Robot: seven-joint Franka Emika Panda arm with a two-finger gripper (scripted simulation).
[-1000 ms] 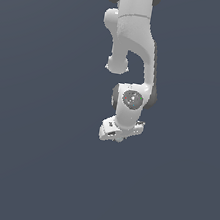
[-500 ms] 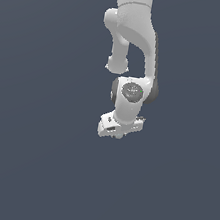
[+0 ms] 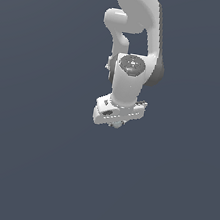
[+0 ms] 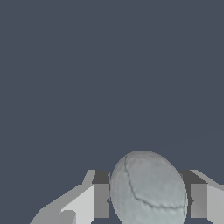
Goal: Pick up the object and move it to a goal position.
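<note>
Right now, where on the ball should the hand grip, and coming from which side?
Across its widest middle, from straight above. The ball is round with no handle or edge, so only opposite sides give purchase. The wrist view shows a finger on each flank of the ball, the hand appearing shut on it already.

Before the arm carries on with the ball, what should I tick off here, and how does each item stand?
1. Ball sits between the fingers: ok, one finger shows on each side of it in the wrist view.
2. Gripper shut on the ball: ok, both pads meet its sides.
3. Ball seated deep enough: cannot tell; the exterior view shows only a sliver under the gripper.
4. Goal position in sight: not ok, no marker in either view.
5. Path free of other things: ok, only plain dark background shows.
</note>
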